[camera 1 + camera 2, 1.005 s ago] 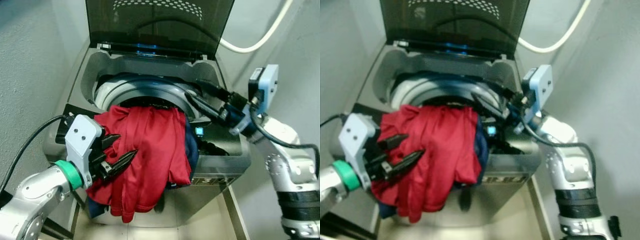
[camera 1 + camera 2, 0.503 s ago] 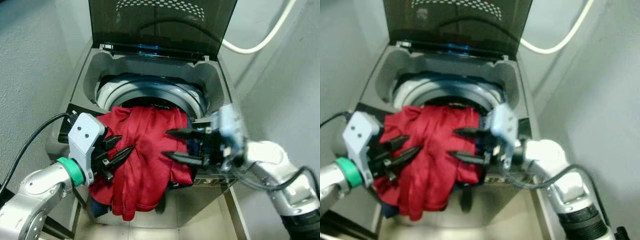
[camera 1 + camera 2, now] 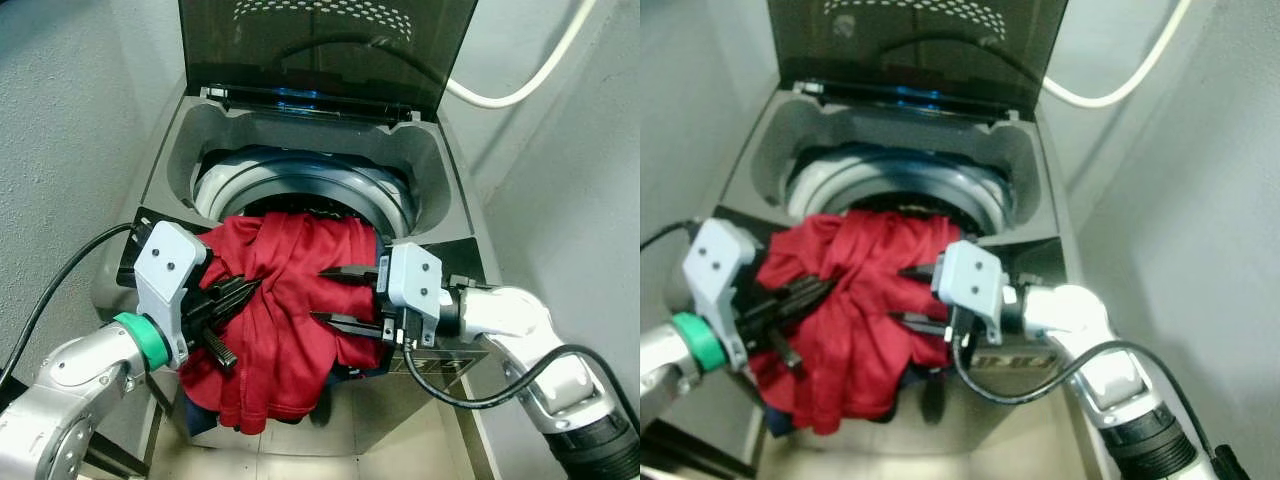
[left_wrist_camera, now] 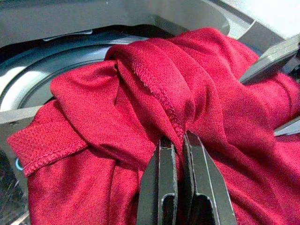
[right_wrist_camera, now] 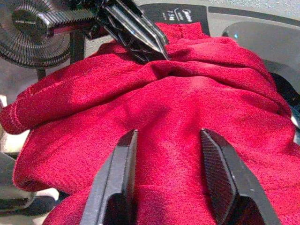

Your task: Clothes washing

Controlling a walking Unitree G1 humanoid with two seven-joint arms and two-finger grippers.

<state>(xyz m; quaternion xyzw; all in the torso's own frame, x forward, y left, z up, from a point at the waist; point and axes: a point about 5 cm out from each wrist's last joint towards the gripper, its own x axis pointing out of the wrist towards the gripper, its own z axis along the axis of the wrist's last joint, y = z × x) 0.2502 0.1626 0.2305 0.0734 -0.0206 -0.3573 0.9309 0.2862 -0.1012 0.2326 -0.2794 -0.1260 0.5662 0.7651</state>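
Note:
A red garment [image 3: 290, 300] lies draped over the front rim of the open top-load washing machine [image 3: 310, 130], part of it hanging down the front. A dark blue garment [image 3: 365, 368] peeks out beneath it. My left gripper [image 3: 250, 288] is shut on a fold of the red garment [image 4: 154, 93] at its left side. My right gripper [image 3: 318, 295] is open, its two fingers [image 5: 220, 176] pressed against the red cloth from the right. The drum opening [image 3: 300, 185] behind the clothes is dark.
The machine's lid [image 3: 320, 45] stands upright at the back. A white hose [image 3: 520, 85] runs along the wall at the right. Grey walls close in on both sides. A fan [image 5: 33, 28] stands on the floor to the left.
The left gripper has shut on a fold of the red garment. The right gripper has pushed further left, its open fingers now against the red cloth.

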